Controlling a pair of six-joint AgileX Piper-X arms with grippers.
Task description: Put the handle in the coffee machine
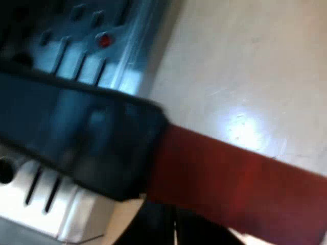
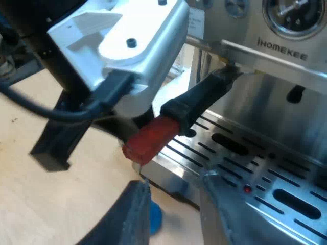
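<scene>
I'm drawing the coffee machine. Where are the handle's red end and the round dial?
Red end (image 2: 150, 139): right wrist view, middle of the red tip.
Round dial (image 2: 294, 14): right wrist view, middle of its face.

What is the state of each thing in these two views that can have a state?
Holder: far end up under the espresso machine's front, handle angled outward; locked or not, cannot tell.
Left tool: at the handle's red end.
Right tool: open, holding nothing, by the drip tray.
</scene>
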